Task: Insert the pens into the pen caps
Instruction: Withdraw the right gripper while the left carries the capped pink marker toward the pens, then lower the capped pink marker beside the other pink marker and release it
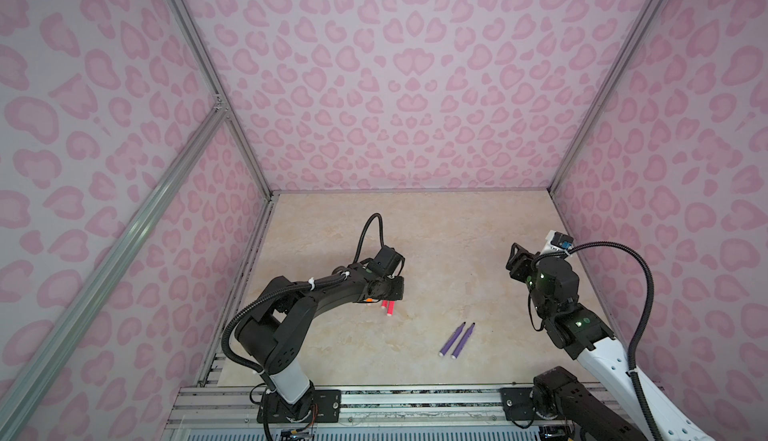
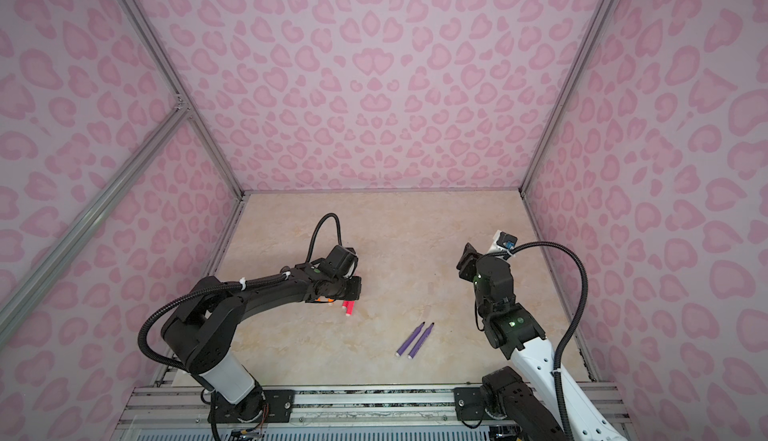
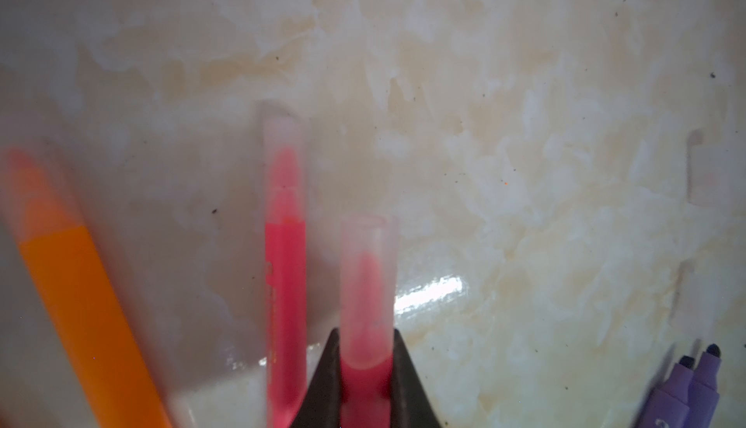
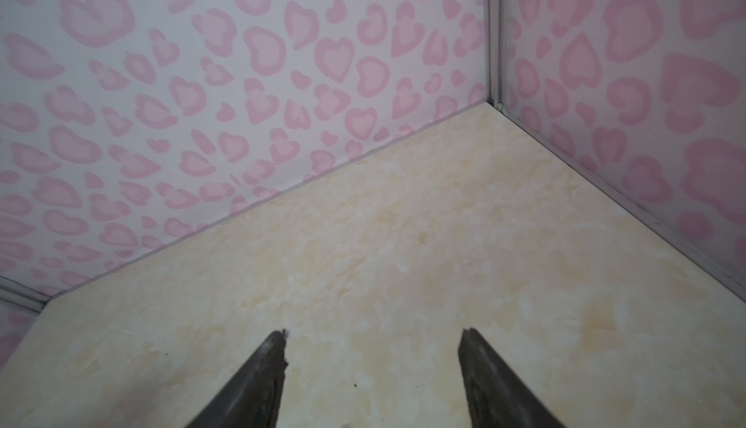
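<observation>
1. Walls [image 1: 395,85] with a pink print close the table [image 1: 436,227] on its left, far and right sides. A metal rail [image 1: 415,395] carrying both arm bases runs along the near edge.
2. Bare beige surface stretches from both grippers to the far wall, and also down the middle between the two arms.
3. The left gripper [image 3: 365,337] is clenched on a pink-red pen [image 3: 366,381], one finger against each side of the barrel. A clear cap [image 3: 366,284] sits over that pen's tip. I cannot tell whether the pen is lifted off the table.
4. Just beside it, parallel, lies a second pink-red pen [image 3: 284,276], its tip also inside a translucent cap. Past that lies an orange pen [image 3: 80,305], blurred, with a pale tip end.
5. In both top views the left arm [image 1: 316,293] reaches low over the table's left half and hides most of these three pens. Only their ends [image 2: 348,309] show below the gripper.
6. The purple pens [image 1: 457,339] lie side by side in the near middle, between the arms and well apart from both grippers. Their dark tips are uncapped and point away from the rail.
7. Two loose caps lie faint on the table, beyond the purple tips.
8. The right gripper [image 4: 373,337] is released, its jaws spread with nothing between them. It hangs above the table near the right wall and faces the far right corner.
9. The right arm's cable [image 1: 640,293] loops out towards that wall.
</observation>
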You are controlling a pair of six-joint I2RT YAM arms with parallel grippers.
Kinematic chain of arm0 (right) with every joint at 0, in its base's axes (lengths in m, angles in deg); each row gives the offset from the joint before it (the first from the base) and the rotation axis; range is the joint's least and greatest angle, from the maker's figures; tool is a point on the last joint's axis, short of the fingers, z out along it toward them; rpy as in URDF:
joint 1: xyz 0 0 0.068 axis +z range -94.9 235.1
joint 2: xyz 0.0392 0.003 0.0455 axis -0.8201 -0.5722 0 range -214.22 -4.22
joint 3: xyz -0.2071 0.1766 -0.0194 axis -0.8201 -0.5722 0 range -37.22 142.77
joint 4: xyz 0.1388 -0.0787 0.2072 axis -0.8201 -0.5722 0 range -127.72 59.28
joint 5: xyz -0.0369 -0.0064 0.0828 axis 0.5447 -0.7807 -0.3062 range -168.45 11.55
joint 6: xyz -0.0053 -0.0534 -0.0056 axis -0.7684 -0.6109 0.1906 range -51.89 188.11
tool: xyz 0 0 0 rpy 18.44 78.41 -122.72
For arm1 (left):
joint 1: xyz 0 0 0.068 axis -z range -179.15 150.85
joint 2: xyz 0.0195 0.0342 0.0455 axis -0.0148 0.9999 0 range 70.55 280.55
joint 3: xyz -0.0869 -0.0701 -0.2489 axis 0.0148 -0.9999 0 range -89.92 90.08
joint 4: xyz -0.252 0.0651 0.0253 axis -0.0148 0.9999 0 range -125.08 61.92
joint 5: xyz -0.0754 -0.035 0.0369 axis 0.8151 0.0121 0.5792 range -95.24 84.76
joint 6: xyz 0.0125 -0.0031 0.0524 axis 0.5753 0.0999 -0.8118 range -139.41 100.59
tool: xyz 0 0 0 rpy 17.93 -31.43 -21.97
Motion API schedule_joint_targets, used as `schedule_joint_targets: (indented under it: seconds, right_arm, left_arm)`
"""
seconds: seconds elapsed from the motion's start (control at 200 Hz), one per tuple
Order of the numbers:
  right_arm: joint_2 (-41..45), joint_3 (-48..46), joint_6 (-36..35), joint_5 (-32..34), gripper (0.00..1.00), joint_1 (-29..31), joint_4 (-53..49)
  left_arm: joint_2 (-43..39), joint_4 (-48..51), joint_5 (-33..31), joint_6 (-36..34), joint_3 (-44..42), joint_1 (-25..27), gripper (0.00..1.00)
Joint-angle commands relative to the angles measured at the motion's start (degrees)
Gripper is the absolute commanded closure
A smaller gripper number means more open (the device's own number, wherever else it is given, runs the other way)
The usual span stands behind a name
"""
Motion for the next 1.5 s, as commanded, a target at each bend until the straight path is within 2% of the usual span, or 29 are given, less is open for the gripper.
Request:
schedule_joint_targets:
  seconds: [0.0,0.255,0.46,0.555,0.665,0.91,0.96,1.21,1.495]
  right_arm:
    - [0.33,-5.16,-0.76,1.23,0.3,-2.93,6.39]
    - [-4.24,-12.4,-0.1,2.22,0.29,-5.58,17.14]
    - [-11.75,-10.06,0.53,2.15,0.32,-5.7,17.66]
    - [-12.17,-8.73,0.27,2.0,0.31,-5.63,15.22]
    - [-12.06,-10.06,0.35,1.88,0.3,-5.63,17.19]
    - [-13.29,-10.39,1.18,2.84,0.31,-5.65,17.89]
    - [-13.37,-10.48,1.25,2.84,0.31,-5.63,18.02]
    - [-12.5,-11.0,1.43,3.0,0.32,-5.78,17.88]
    - [-12.68,-10.97,1.62,2.82,0.32,-5.85,17.92]
  left_arm:
    - [1.96,1.87,0.57,-1.19,1.65,-0.08,0.97]
    - [6.31,4.7,-0.14,-2.0,4.69,-0.05,0.97]
    - [7.85,6.04,-0.09,-2.29,5.9,0.08,0.97]
    - [6.67,5.85,-0.16,-2.55,5.33,0.42,0.86]
    - [4.58,5.4,-2.02,-2.77,4.34,0.68,0.74]
    - [3.23,5.03,-2.04,-3.12,3.91,0.87,0.68]
    - [3.11,4.91,-2.29,-3.21,3.91,0.88,0.68]
    - [3.58,5.36,-4.02,-2.61,4.26,0.87,0.84]
    - [4.61,6.19,-6.17,-2.25,5.01,0.87,0.84]
